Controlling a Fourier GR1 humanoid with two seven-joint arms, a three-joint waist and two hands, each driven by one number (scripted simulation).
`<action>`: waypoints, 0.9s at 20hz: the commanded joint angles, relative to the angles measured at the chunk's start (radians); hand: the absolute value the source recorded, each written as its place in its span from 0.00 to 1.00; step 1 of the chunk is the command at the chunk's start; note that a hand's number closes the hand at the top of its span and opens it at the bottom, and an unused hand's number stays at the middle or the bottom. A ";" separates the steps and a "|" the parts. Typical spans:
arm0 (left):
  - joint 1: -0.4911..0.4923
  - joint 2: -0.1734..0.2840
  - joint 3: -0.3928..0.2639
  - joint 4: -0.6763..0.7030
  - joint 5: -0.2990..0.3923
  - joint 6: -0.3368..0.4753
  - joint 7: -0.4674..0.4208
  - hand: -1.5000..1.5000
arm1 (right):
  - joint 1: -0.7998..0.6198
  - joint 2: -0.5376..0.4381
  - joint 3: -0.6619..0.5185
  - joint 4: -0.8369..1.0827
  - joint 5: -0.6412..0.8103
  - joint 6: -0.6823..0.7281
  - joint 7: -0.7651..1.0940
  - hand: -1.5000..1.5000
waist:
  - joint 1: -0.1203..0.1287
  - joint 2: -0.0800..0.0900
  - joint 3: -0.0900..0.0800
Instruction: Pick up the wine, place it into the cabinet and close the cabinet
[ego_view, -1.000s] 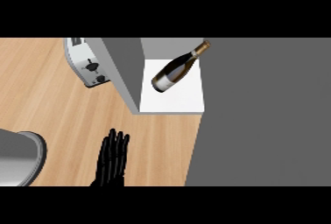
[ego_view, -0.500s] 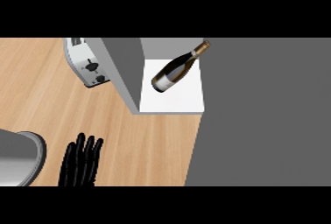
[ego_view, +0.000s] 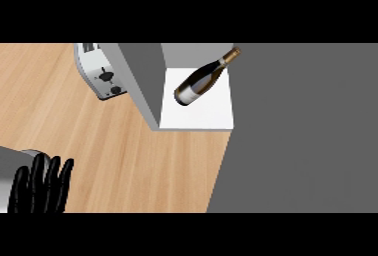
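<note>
**Wine in, door still open**

At one o'clock in the head view, I see the wine (ego_view: 201, 84) lying inside the cabinet (ego_view: 198, 120). At eight o'clock, my left hand (ego_view: 43, 184) moves left, fingers straight, holding nothing. My next job: swing the door (ego_view: 140, 80) shut.

Wine bottle (ego_view: 201, 82) lies tilted inside the open cabinet (ego_view: 198, 116), on its white floor, neck pointing up-right toward the back corner. Toaster (ego_view: 101, 71) stands on the wooden tabletop (ego_view: 111, 150) just left of the cabinet's grey side wall. Left robot hand (ego_view: 42, 185) at lower left edge, fingers straight, pointing up, well apart from the bottle; holding nothing.
</note>
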 joint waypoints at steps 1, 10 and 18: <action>0.069 0.048 0.094 -0.033 0.054 -0.051 -0.019 0.00 | 0.030 -0.018 0.138 -0.239 -0.007 -0.011 0.105 1.00 | 0.000 -0.004 -0.002; 0.132 0.141 0.325 0.006 0.195 -0.231 0.010 0.00 | -0.009 0.053 0.447 -0.140 0.204 -0.143 0.053 1.00 | -0.011 -0.005 -0.002; 0.172 0.174 0.424 0.006 0.239 -0.324 0.033 0.00 | -0.124 0.051 0.559 -0.096 0.330 -0.325 0.047 1.00 | -0.002 -0.002 -0.002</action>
